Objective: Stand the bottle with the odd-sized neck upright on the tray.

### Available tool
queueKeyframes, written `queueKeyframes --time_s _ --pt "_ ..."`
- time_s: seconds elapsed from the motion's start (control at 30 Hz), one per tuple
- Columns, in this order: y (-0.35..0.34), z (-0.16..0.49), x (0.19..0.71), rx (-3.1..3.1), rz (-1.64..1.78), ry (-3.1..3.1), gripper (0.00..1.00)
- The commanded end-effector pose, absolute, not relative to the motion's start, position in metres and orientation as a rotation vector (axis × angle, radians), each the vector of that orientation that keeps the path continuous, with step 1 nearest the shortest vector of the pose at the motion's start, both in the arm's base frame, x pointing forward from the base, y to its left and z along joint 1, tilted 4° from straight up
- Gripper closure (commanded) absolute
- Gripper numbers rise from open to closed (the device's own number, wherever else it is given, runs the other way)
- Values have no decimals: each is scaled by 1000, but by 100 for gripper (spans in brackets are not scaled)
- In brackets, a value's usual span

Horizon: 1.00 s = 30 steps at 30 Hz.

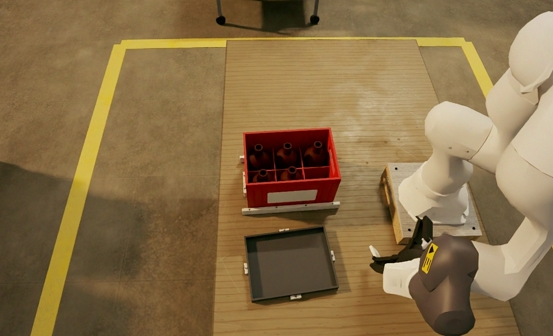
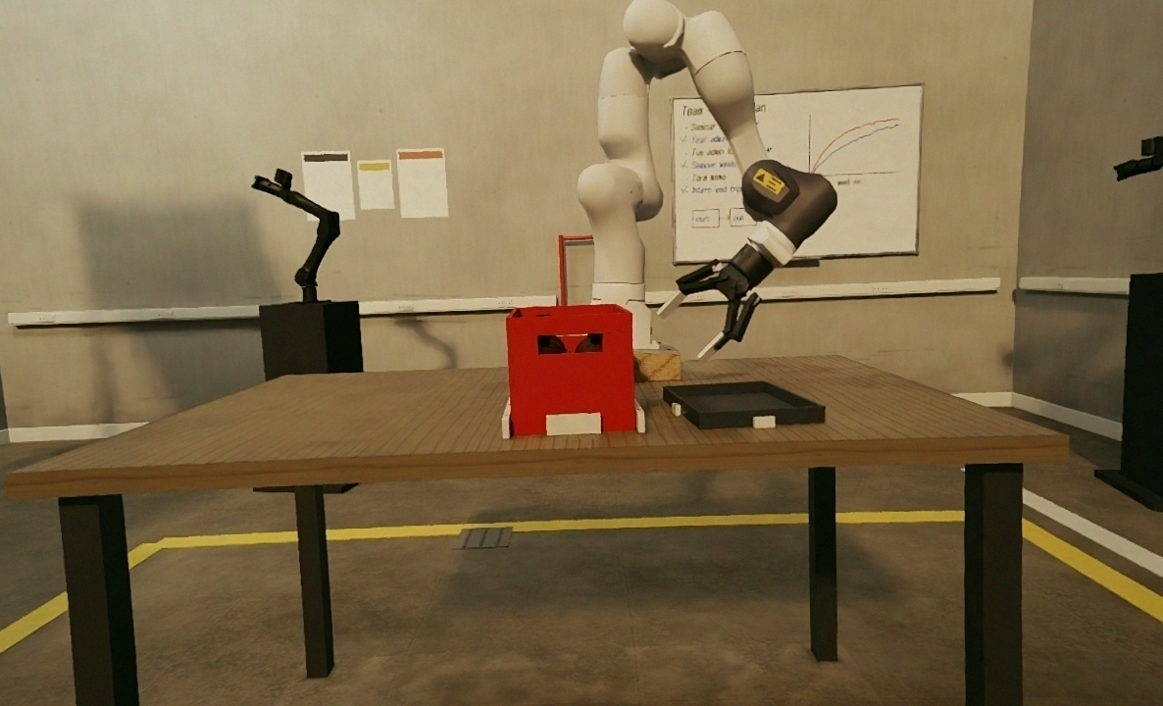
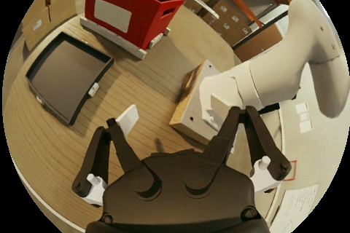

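Observation:
A red crate (image 1: 291, 167) stands on the wooden table and holds five brown bottles: three in the back row (image 1: 287, 153) and two in the front row (image 1: 276, 173); the front right cell is empty. Only their necks and shoulders show. The dark empty tray (image 1: 291, 263) lies in front of the crate. My gripper (image 1: 397, 244) is open and empty, held in the air to the right of the tray. It also shows in the exterior view (image 2: 689, 327), above the tray (image 2: 741, 403) and right of the crate (image 2: 571, 369). The wrist view shows the crate (image 3: 131, 12) and tray (image 3: 68, 75).
White stop blocks (image 1: 290, 207) edge the crate, and small white clips (image 1: 245, 268) edge the tray. The arm's wooden base block (image 1: 431, 200) stands right of the crate. The table runs on below the tray.

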State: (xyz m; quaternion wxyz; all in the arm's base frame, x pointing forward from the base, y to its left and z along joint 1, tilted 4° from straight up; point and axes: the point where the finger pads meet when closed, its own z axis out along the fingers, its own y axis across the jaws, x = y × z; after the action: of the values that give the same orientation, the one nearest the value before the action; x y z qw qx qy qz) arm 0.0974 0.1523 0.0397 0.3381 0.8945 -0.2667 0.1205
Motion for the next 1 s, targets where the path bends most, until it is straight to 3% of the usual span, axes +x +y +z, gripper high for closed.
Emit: queueKeyframes --time_s 0.0,0.57,0.97 --pt "152 40 97 2330 314 -695 0" --pt "152 41 98 2330 314 -695 0" --pt "145 138 101 2330 312 -696 0"
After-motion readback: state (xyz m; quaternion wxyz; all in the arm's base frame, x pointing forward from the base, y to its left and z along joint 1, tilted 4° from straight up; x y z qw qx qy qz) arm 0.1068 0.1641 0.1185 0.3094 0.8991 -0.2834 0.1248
